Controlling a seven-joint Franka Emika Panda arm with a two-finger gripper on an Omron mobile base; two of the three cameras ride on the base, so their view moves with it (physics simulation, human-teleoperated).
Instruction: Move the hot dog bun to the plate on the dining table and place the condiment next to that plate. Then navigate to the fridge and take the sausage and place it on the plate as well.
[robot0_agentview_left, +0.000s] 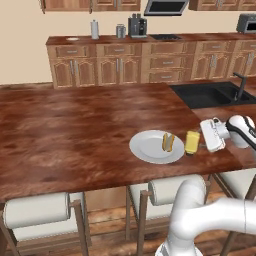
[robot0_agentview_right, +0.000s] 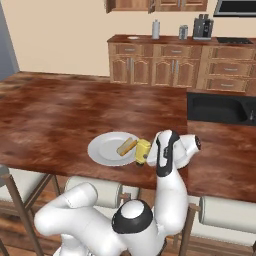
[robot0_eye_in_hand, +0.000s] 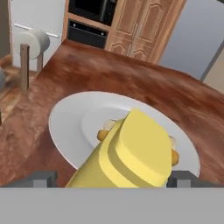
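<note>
My gripper stands wide open, fingertips flanking the condiment without pinching it. The yellow bottle stands upright on the dining table, just beside the plate. I judge it light, smooth and a little squeezable, so best taken across its middle. Beyond it the hot dog bun rests on the white plate, likely soft and easily crushed.
</note>
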